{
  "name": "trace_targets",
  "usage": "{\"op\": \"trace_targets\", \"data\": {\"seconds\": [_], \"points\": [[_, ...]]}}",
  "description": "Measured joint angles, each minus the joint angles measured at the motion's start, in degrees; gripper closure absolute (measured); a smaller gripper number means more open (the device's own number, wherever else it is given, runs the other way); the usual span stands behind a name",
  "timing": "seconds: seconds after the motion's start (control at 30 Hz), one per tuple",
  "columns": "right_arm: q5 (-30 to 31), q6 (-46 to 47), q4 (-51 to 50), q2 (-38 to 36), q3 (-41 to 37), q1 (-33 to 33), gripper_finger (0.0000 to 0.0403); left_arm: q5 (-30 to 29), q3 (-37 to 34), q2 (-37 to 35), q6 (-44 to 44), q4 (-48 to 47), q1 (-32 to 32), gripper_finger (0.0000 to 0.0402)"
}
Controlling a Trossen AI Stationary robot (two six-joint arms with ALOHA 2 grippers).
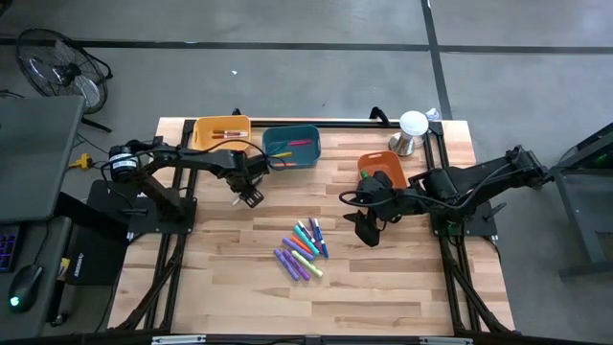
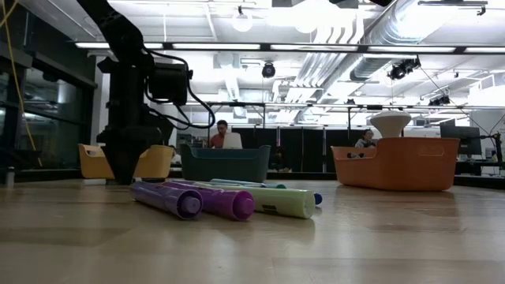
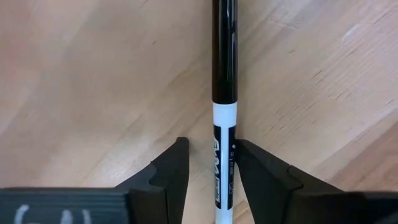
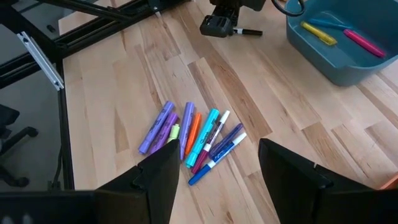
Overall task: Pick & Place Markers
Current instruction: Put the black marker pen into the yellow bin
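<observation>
Black-capped white marker (image 3: 223, 124) lying flat on the pale wooden tabletop (image 3: 93, 81), bracketed by the left gripper (image 3: 211, 171), whose dark fingers sit close on either side; contact cannot be told. Remaining loose coloured markers (image 1: 303, 250) cluster at the table's centre, at 4 o'clock from that gripper. Right gripper (image 4: 214, 165), fingers spread and holding nothing, hovers at 3 o'clock of the cluster.

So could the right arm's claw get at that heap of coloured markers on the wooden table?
Probably yes: the right claw hangs open well above the table, to the right of the heap of coloured markers, and nothing lies between them on the wooden table.
</observation>
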Motion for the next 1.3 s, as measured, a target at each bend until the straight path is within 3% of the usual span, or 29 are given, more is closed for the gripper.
{"op": "trace_targets", "data": {"seconds": [0.2,0.5,1.1,1.3], "points": [[0.0,0.2,0.0,0.0,0.0,0.0,0.0196,-0.2,0.0,0.0,0.1,0.1,-0.3,0.0277],[0.0,0.2,0.0,0.0,0.0,0.0,0.0197,0.4,-0.3,0.0,0.3,0.7,-0.5,0.0376],[-0.1,-0.3,0.0,0.0,0.0,0.0,0.0197,0.5,-0.1,0.0,3.2,-0.1,-0.3,0.0376],[-0.2,-0.4,0.0,0.0,0.0,0.0,0.0197,-0.3,3.1,0.3,4.8,-4.6,-0.3,0.0377]]}}
